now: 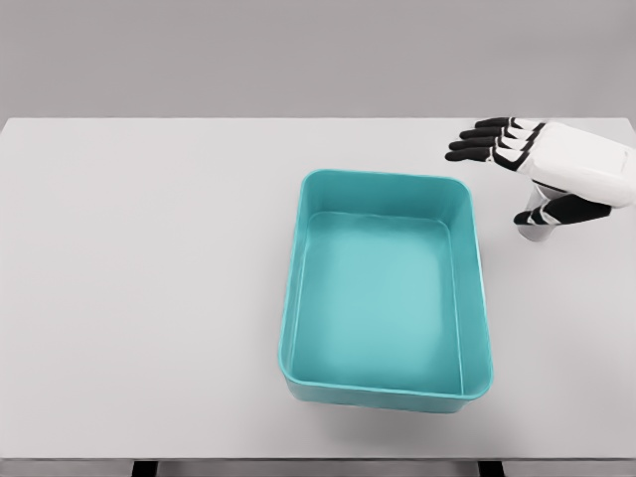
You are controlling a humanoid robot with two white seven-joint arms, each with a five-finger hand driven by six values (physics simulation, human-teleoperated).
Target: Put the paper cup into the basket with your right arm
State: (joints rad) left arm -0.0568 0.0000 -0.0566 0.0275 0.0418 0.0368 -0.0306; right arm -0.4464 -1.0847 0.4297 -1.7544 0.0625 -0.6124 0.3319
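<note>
The paper cup (538,233) is a small white shape on the table, right of the basket; only its lower part shows, the rest is hidden under my right hand. My right hand (502,184) hovers over it at the upper right. Its dark fingers (487,141) are stretched out toward the left and the thumb (561,212) crosses in front of the cup, so the hand is open and not closed around the cup. The teal basket (471,278) stands empty in the middle of the table, its right wall a short way left of the cup. The left arm does not show.
The white table (149,278) runs across the whole view, with its front edge at the bottom and its far edge just behind my right hand. The basket's rim rises between the cup and the table's centre.
</note>
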